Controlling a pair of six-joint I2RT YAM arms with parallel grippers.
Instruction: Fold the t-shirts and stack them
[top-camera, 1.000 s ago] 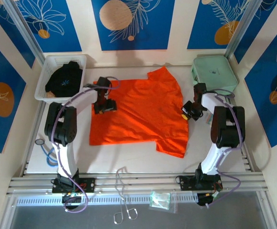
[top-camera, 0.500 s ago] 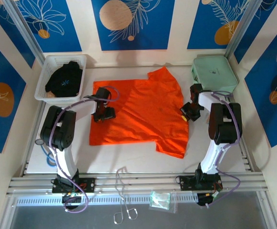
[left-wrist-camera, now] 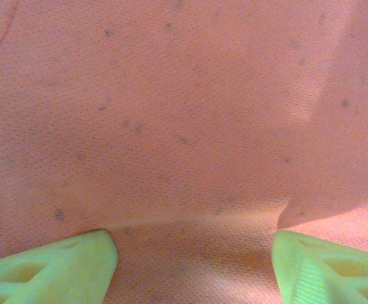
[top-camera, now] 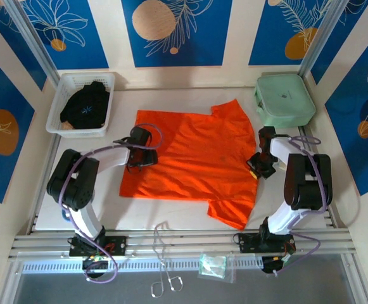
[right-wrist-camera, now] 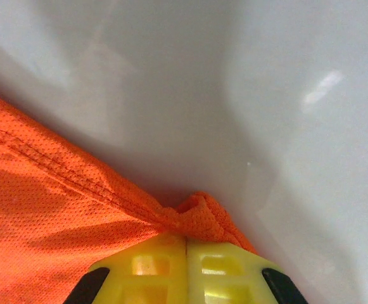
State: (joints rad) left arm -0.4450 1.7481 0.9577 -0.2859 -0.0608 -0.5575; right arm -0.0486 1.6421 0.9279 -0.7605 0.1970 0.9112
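Top view: orange t-shirt (top-camera: 196, 158) is spread flat mid-surface (top-camera: 171, 218), sleeves poking out toward 1 and 5 o'clock, lying a bit skewed, no fold in it yet. Black garment (top-camera: 87, 104) is bunched in the white basket (top-camera: 58, 95) out at 10 o'clock, waiting its turn. Mint-green case (top-camera: 285, 101) sits at 2 o'clock, apart from the cloth.

Right fingers (right-wrist-camera: 152, 266) are clenched tight, grasping a small pinch of the shirt's stitched edge. Wrist cam shows the mesh puckered right at the tips w/ bare surface beyond. That's the shirt's 3 o'clock edge, between the two sleeves.

Left fingers (left-wrist-camera: 57, 269) are released and spread wide, w/ orange mesh running flat under & between them, over at the shirt's 9 o'clock side. A low crease runs tip to tip, so prob. resting on the cloth. Can't tell if they're pressing.

Why like this? My read: one side is held by its edge so it can be tugged taut, while the opposite hand is set low, ready to pin or take its own pinch, which would square the shirt before the first fold.

Task looks early: nothing folded, nothing stacked.

Next move wants the left tips closing on an edge, not mid-panel. Risks: the slick mesh slips out of that tiny pinch, or a drag rucks the cloth
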